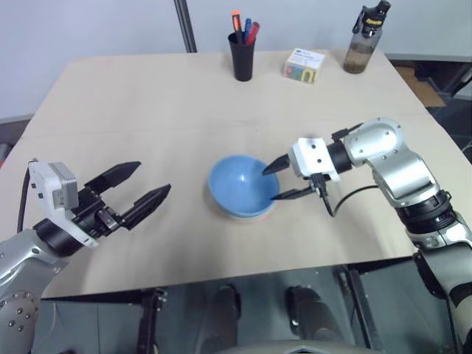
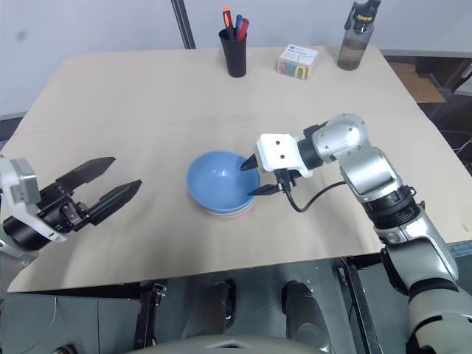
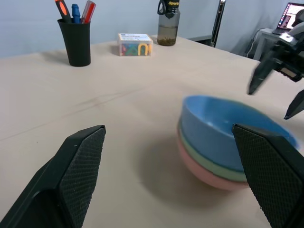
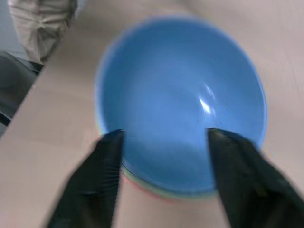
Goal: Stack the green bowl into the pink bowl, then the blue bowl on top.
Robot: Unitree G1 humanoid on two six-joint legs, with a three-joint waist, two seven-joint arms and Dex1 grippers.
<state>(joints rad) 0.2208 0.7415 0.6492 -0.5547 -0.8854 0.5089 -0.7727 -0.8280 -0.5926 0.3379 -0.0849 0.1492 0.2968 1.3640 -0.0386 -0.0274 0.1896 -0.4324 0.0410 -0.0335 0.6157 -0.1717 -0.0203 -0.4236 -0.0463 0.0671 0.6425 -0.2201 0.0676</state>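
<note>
The blue bowl (image 1: 240, 186) sits nested on the green bowl (image 3: 209, 159) and pink bowl (image 3: 211, 175) mid-worktop (image 1: 147, 110). The right end effector (image 1: 279, 182) seems spread around its rim, gripping nothing; the left end effector (image 1: 140, 188) waits wide open, empty.

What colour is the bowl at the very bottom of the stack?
Salmon pink: the small round plastic pink bowl, clearest in the left wrist view.

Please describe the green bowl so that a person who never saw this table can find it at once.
On the wooden table, look near the middle for the stack of three bowls. The green bowl is the middle one, showing just as a thin mint band. The blue bowl sits inside it and the pink bowl lies under it.
</note>
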